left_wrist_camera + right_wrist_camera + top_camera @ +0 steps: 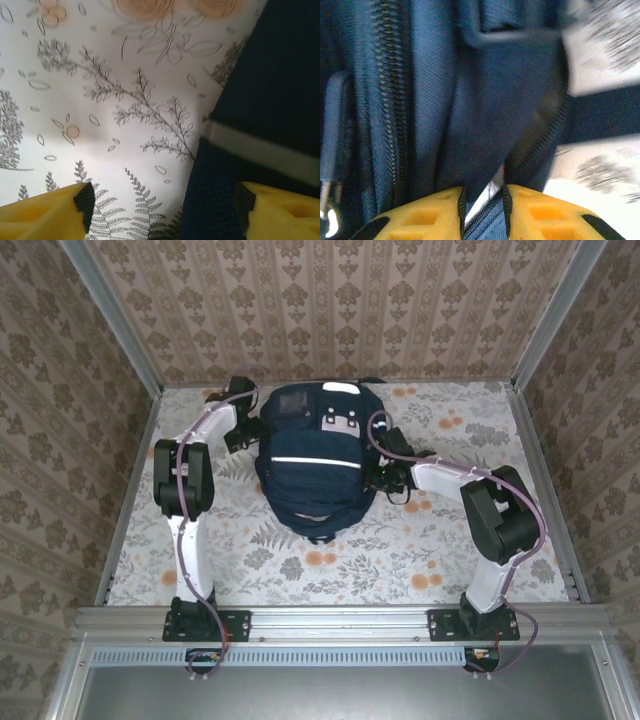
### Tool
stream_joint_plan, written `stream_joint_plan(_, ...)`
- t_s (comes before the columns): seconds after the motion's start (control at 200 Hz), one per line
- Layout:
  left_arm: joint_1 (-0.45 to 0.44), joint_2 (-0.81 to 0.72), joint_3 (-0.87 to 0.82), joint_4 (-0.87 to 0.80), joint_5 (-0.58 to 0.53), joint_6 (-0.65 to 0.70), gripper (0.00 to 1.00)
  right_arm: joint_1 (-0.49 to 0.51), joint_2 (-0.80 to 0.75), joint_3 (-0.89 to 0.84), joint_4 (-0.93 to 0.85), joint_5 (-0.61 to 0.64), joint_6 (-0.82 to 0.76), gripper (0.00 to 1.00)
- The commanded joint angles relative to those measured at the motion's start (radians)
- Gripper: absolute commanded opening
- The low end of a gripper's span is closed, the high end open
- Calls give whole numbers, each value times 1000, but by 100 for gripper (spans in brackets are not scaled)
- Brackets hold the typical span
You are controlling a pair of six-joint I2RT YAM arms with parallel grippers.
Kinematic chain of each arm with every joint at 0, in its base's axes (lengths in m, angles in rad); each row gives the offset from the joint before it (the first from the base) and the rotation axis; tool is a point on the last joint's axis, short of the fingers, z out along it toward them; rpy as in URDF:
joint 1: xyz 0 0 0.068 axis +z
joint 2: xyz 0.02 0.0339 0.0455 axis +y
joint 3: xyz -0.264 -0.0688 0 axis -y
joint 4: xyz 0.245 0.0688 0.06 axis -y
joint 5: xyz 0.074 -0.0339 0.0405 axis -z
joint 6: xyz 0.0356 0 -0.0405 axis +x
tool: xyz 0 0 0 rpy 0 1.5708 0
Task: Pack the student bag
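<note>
Walls [330,300] papered in a brown damask pattern close in three sides. The bench [420,550] wears a white cloth with grey ferns and orange blooms. The bag [315,460] lies mid-bench, toward the far wall. The left gripper [162,200] hovers at its left edge, jaws wide. The right gripper [482,200], jaws narrow, seems to pinch bag fabric beside a zip [395,100].

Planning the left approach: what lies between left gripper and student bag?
Only bare floral tablecloth, in the left wrist view; the student bag pokes between the fingers of the open left gripper.
</note>
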Motion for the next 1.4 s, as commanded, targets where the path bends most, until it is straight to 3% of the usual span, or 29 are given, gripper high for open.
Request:
stream_joint_plan(0.0, -19, -64, -3, -85, 28, 48, 80, 125, -19, -5, 174, -224, -10, 32)
stream_joint_plan(0.125, 33, -258, -170, -27, -73, -15, 81, 129, -85, -45, 254, -286, 13, 41)
stream_joint_plan(0.22, 47, -421, -305, 32, -111, -18, 82, 97, -236, -117, 215, -213, -49, 52)
stream_joint_plan(0.31, 32, -521, -384, 59, -58, -24, 82, 81, -330, -149, 127, -100, -152, 59)
stream_joint_plan(0.42, -14, -605, -462, 70, 43, -7, 82, 74, -331, -151, 40, 87, -247, 58)
stream_joint_plan(0.54, -63, -701, -536, 58, 101, 15, 82, 72, -309, -199, 114, 92, -386, 61)
stream_joint_plan(0.745, -52, -889, -665, 16, 152, 20, 82, 80, -351, -339, 276, 98, -582, 56)
stream_joint_plan(1.0, -29, -1009, -805, 31, 195, 4, 82, 117, -239, -279, 191, 98, -569, 53)
stream_joint_plan(1.255, -25, -985, -848, 81, 275, -14, 82, 126, -103, -182, 159, 151, -480, 55)
stream_joint_plan(1.395, -26, -988, -855, 104, 278, -26, 82, 134, -64, -148, 122, 183, -475, 50)
